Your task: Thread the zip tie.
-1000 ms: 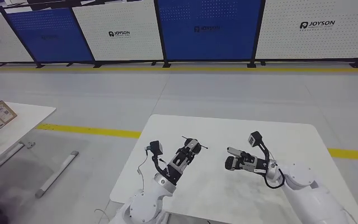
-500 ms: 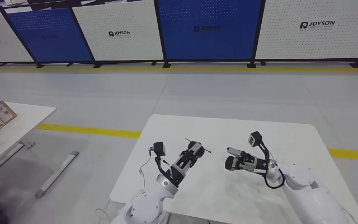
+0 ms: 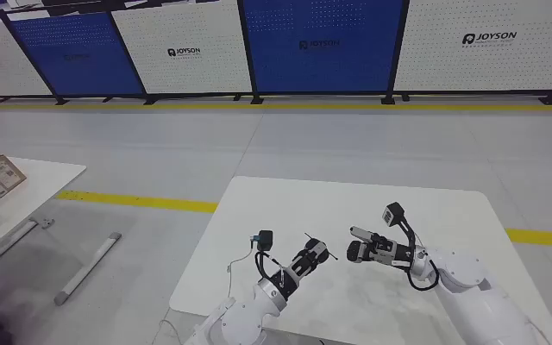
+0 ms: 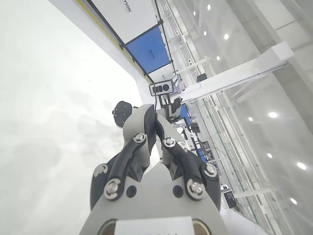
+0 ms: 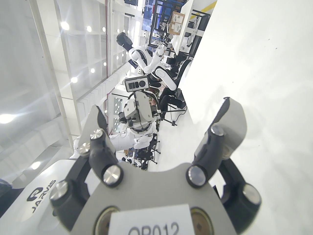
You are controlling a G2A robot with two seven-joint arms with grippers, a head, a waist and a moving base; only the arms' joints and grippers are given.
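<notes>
Left hand [image 3: 317, 251] moved nearer right hand [image 3: 351, 242], pinching one zip tie [image 3: 310, 235]

A white table [image 3: 414, 203] stands on grey floor [image 3: 259, 138], blue and white panels [image 3: 323, 43] well behind.

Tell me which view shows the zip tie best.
Top view: the zip tie pokes out both sides of the shut left gripper. Left wrist view shows it as a thin dark line past the pad tips; right wrist view, too small to tell.

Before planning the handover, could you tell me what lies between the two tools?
Only bare table, in the top view; the zip tie in the left tool juts toward the open right tool.
</notes>
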